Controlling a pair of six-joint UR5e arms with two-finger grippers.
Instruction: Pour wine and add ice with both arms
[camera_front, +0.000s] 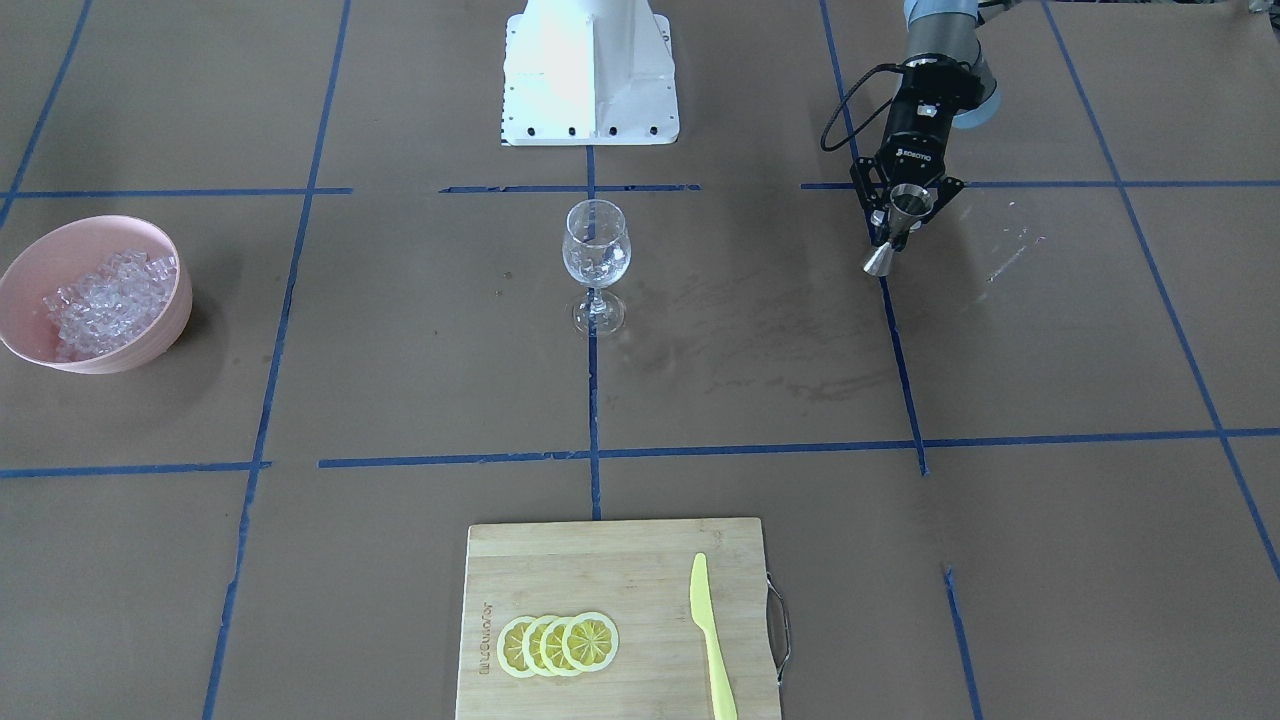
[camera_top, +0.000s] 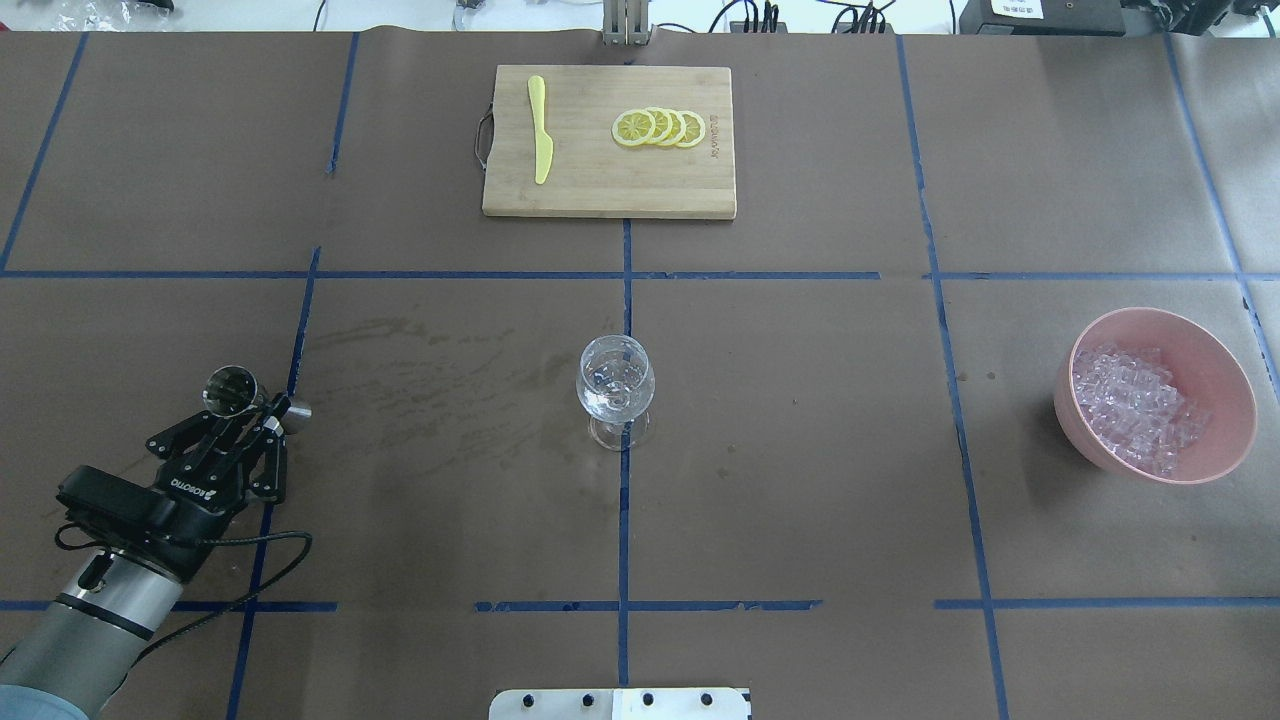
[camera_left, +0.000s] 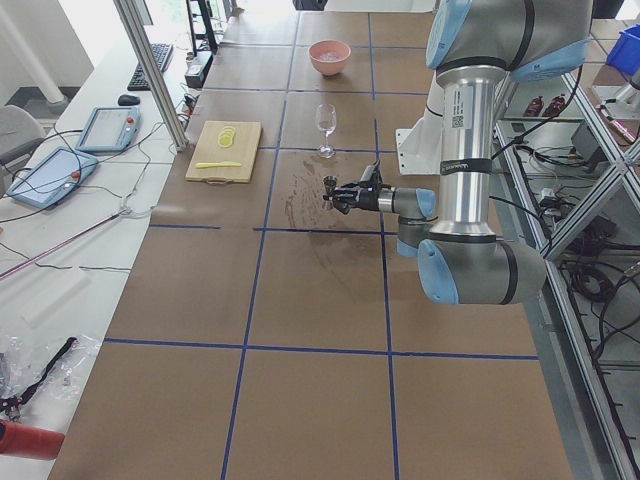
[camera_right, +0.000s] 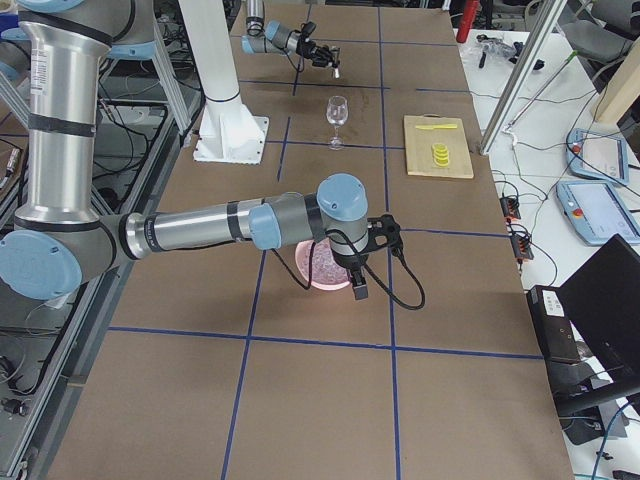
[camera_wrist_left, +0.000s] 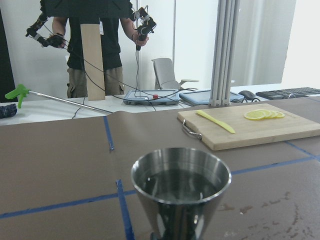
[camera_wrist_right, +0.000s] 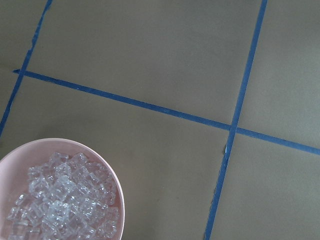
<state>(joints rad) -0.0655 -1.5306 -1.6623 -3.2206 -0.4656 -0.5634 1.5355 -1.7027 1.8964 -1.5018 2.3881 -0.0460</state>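
Observation:
My left gripper (camera_front: 902, 216) (camera_top: 252, 402) is shut on the waist of a steel jigger (camera_front: 893, 235) (camera_top: 232, 388) and holds it upright above the table, far to the robot's left of the clear stemmed wine glass (camera_front: 596, 250) (camera_top: 615, 385). The left wrist view shows no dark wine in the jigger (camera_wrist_left: 180, 200). The ice (camera_front: 105, 295) (camera_top: 1135, 405) (camera_wrist_right: 65, 202) fills a pink bowl (camera_front: 150, 340) (camera_top: 1205, 345) (camera_wrist_right: 116, 190). My right arm's wrist (camera_right: 345, 225) hangs over that bowl (camera_right: 312, 280); its gripper is open.
A wooden cutting board (camera_top: 600, 190) (camera_front: 600, 560) with lemon slices (camera_top: 660, 128) and a yellow knife (camera_top: 540, 130) lies at the far edge. The white base block (camera_front: 590, 70) stands behind the glass. Dried stains (camera_top: 430, 370) mark the paper between the jigger and the glass.

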